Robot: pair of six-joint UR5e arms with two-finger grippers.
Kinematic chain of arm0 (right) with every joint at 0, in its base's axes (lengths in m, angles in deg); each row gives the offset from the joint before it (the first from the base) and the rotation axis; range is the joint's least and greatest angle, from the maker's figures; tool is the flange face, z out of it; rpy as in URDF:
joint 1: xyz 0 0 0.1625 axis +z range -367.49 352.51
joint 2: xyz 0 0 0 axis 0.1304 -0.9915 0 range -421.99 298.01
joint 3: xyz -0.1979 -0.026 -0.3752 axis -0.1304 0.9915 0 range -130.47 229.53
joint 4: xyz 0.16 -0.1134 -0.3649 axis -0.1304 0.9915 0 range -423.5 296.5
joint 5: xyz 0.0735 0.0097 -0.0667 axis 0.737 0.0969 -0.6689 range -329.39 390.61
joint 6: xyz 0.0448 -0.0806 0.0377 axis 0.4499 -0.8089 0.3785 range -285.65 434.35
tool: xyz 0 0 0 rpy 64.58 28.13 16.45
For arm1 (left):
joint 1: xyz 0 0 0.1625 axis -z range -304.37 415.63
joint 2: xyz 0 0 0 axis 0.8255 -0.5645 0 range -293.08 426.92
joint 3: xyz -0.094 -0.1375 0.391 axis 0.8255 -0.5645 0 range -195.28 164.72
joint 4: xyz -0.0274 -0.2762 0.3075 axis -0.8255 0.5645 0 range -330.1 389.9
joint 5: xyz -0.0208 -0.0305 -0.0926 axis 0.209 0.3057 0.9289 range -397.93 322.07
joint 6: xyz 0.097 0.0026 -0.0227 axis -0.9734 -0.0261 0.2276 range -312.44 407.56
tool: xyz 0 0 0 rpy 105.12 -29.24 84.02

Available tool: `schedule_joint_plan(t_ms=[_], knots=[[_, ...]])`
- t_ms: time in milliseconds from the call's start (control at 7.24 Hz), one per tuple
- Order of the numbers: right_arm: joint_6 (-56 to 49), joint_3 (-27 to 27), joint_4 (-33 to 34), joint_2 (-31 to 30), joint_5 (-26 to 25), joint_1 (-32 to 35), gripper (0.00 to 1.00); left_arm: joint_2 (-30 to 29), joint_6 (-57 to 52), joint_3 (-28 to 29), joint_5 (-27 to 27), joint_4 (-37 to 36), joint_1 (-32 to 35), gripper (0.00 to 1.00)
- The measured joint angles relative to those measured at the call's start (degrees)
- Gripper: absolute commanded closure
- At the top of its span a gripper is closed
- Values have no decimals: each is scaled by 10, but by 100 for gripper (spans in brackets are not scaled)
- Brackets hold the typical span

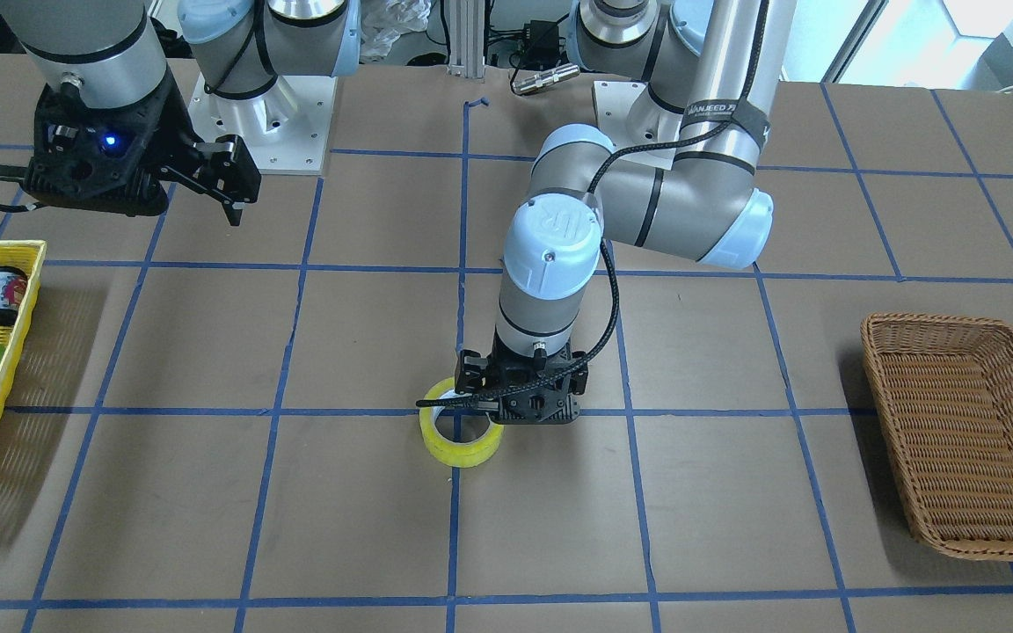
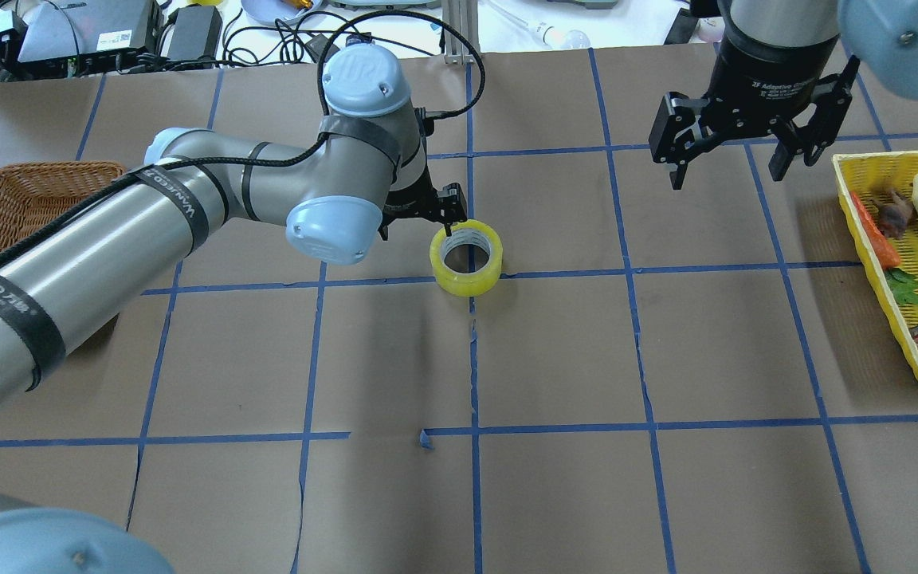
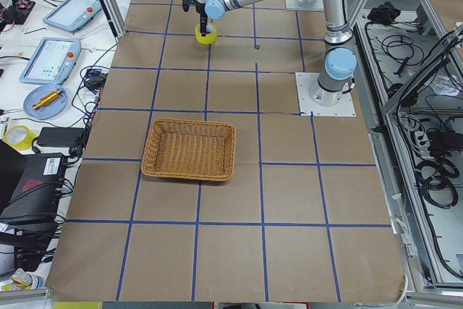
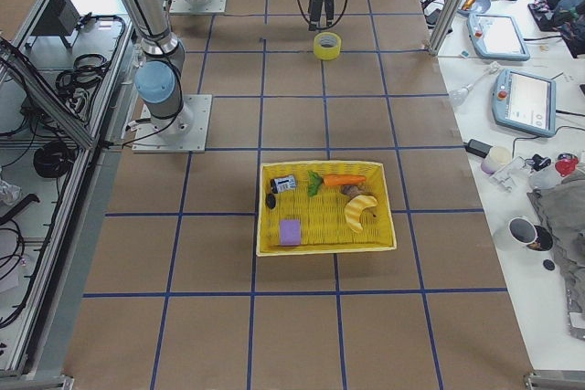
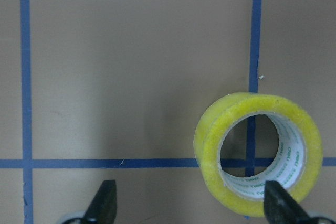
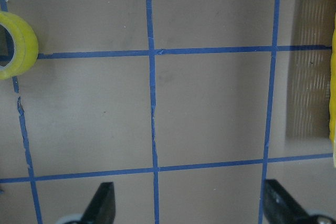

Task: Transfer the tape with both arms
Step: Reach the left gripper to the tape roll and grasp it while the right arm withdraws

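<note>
Left gripper (image 5: 192,204) spread low over tape (image 5: 210,135), which lies flat at table (image 5: 105,77) centre, under one finger (image 5: 281,205). Roll judged light, rigid, slick-sided; pinch ring wall, one finger in core. Right gripper (image 2: 726,171) spread, well apart.

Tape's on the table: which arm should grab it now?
Left. The left gripper is above the tape, jaws open, with one finger over the roll's rim. The right gripper hangs open, raised and well off toward the yellow basket.
</note>
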Motion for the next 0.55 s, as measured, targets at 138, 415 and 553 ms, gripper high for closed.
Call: schedule_joint_plan(t_ms=[138,415,553], knots=[[-5,-16,25,-2,14,-1,0,-14,13,0,-1,-8,5,0],[-30,-37,61,-7,52,-2,0,-32,33,-1,-3,-27,9,61],[-38,-41,67,-10,58,-1,0,-42,48,-2,-2,-30,10,100]])
